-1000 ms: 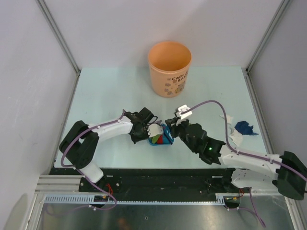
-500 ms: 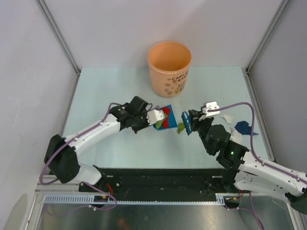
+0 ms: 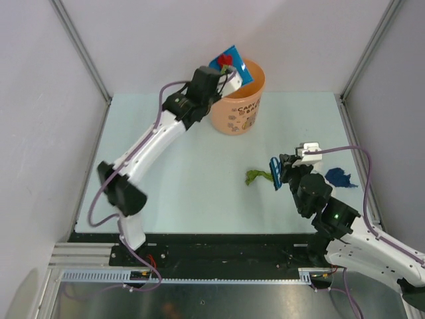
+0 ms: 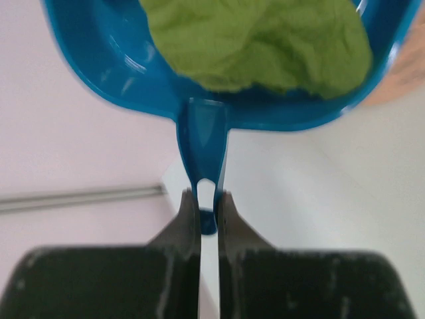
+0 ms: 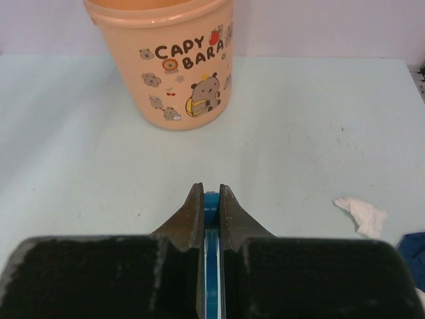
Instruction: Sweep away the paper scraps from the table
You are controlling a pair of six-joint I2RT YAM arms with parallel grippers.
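My left gripper [image 3: 218,78] is shut on the handle of the blue dustpan [image 3: 235,66] and holds it tilted over the rim of the orange bucket [image 3: 236,106]. A red scrap [image 3: 226,60] lies on the pan. In the left wrist view the fingers [image 4: 189,222] pinch the handle, and a green scrap [image 4: 259,40] fills the dustpan [image 4: 133,73]. My right gripper [image 3: 279,171] is shut on the small blue brush [image 3: 273,173], high over the table [image 3: 166,146]. A green scrap [image 3: 256,176] lies just left of the brush. A blue scrap [image 3: 339,177] lies to the right.
In the right wrist view the bucket [image 5: 163,60] stands ahead, and a white scrap [image 5: 362,216] and the blue scrap [image 5: 415,249] lie at the right. Grey walls close in the table's sides and back. The black and metal rail [image 3: 219,249] runs along the near edge.
My left arm has lifted the dustpan from the table's middle up to the bucket rim. My right gripper has drawn back to the right with the brush. A green scrap stays on the table.
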